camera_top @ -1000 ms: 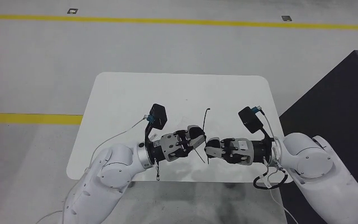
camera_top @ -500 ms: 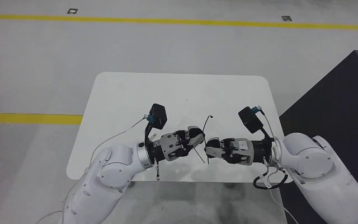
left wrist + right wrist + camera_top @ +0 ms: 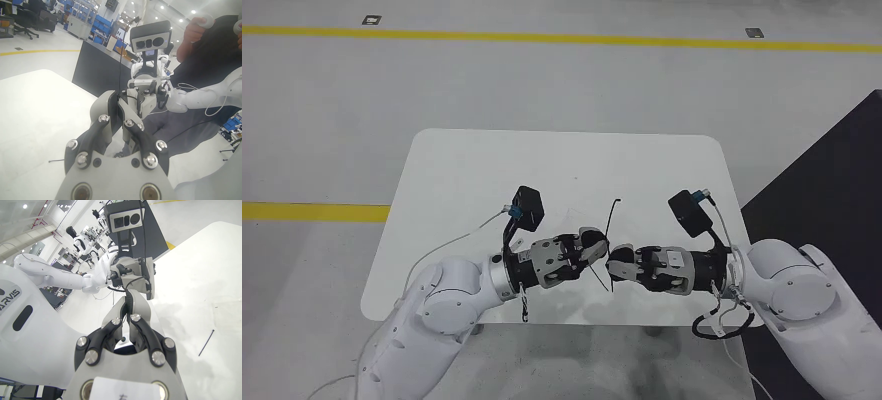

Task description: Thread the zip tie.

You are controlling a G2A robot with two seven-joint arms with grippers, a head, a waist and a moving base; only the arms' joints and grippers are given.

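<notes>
Left hand (image 3: 598, 250) and right hand (image 3: 616, 264), tip to tip above the tabletop's (image 3: 542, 170) near edge, both clamped on the zip tie (image 3: 611, 222), its long axis crossing them, free end toward the far edge.

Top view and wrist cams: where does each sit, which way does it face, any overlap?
Top view: above the arms, looking down at the table; both arms, left tool, right tool.
Left wrist view: on the left wrist, facing past the left tool toward the right arm's camera.
Right wrist view: on the right wrist, facing past the right tool toward the left arm's camera.
Shared: all three show the zip tie, gripped by both tools.
</notes>
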